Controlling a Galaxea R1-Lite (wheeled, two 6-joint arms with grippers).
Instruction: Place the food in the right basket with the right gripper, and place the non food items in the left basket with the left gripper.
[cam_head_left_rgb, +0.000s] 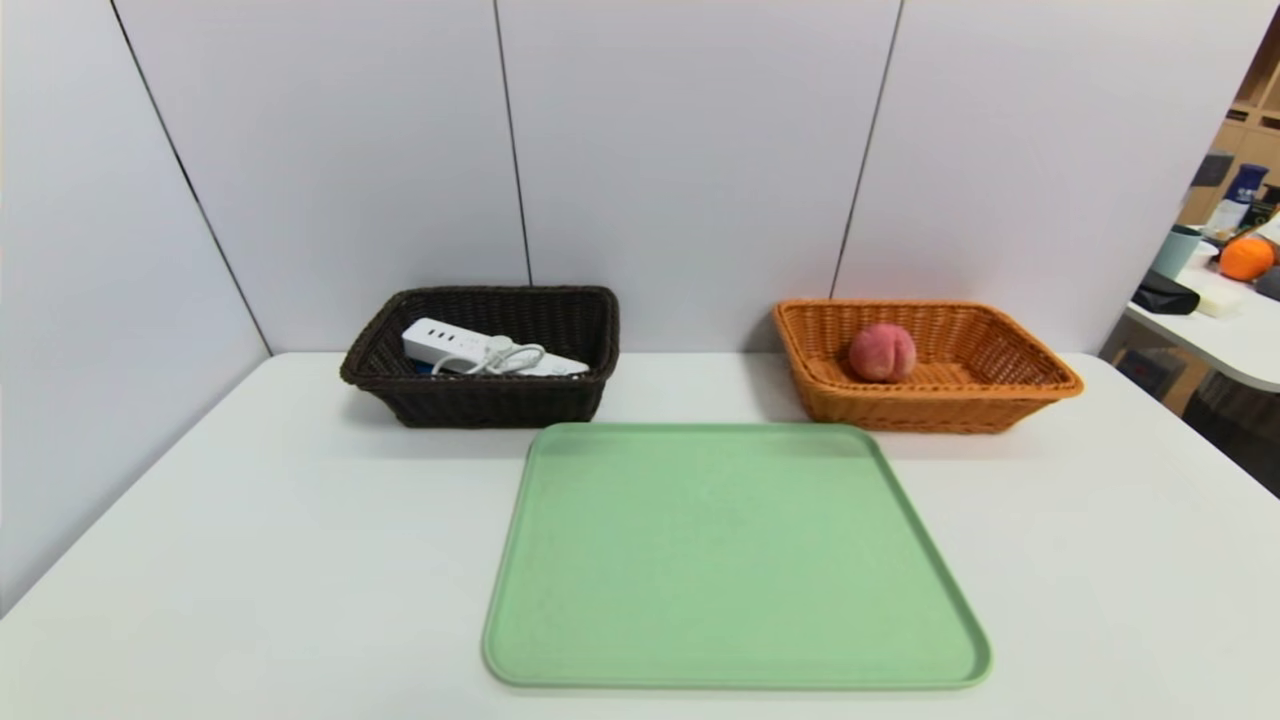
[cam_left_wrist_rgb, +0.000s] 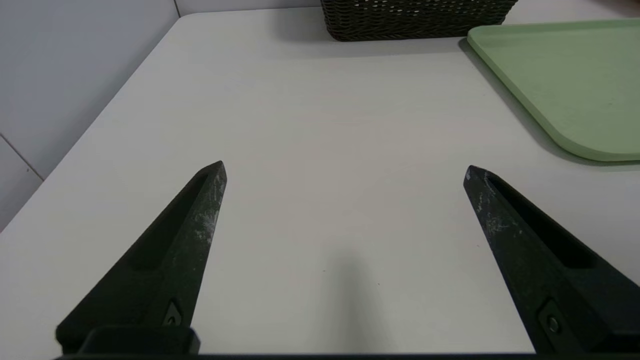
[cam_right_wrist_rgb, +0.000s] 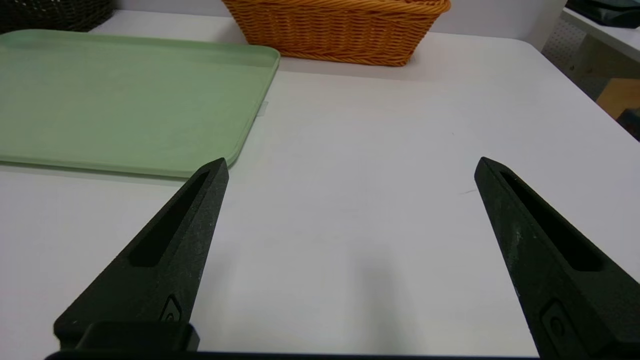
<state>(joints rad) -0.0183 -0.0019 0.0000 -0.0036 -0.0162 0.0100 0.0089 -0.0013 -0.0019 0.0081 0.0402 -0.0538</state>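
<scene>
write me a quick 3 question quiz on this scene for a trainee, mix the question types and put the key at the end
1. Multiple choice: what lies in the orange basket?
a) a marker
b) a peach
c) a power strip

2. True or false: the left pincer is closed on the green tray.

3. Fill in the blank: the power strip lies in the ____ basket, the one on the robot's left.

Key: 1 b, the peach; 2 false, it stands open over the bare tabletop; 3 dark brown.
</scene>
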